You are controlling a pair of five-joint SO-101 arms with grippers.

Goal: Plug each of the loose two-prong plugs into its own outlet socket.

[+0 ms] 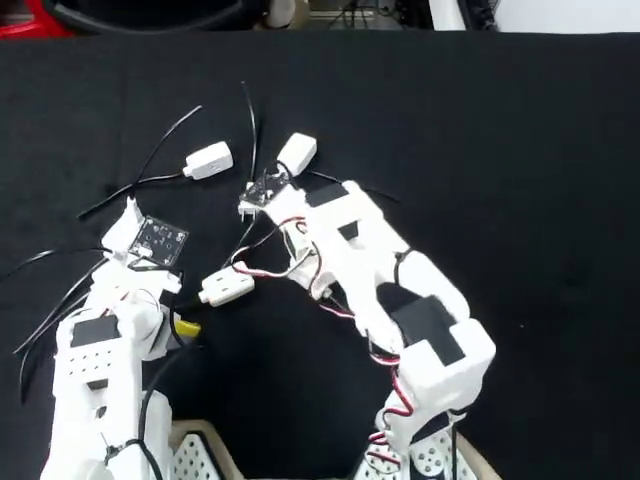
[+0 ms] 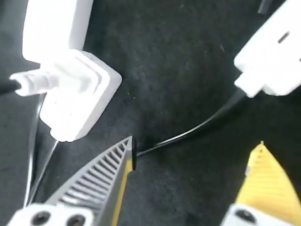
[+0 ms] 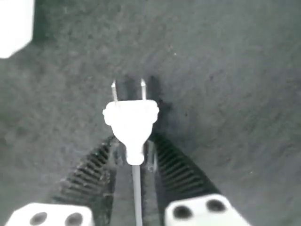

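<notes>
My right gripper (image 3: 133, 146) is shut on the neck of a white two-prong plug (image 3: 131, 117), whose prongs point away over the black cloth. From above, this gripper (image 1: 252, 203) sits well short of two white outlet sockets (image 1: 210, 160) (image 1: 297, 152). A corner of a white socket (image 3: 14, 23) shows beyond the plug. My left gripper (image 2: 195, 143) is open above a black cable (image 2: 207, 122) that runs to a third white socket (image 2: 275, 52) (image 1: 228, 288). Beside it lies a white socket block (image 2: 75, 108) with a white plug (image 2: 42, 80) seated in it.
Thin black cables (image 1: 150, 160) trail over the black table (image 1: 500, 150) on the left side. Both arms' white bodies and red-white wiring (image 1: 330, 290) crowd the near middle. The cloth stretches away to the right and far side.
</notes>
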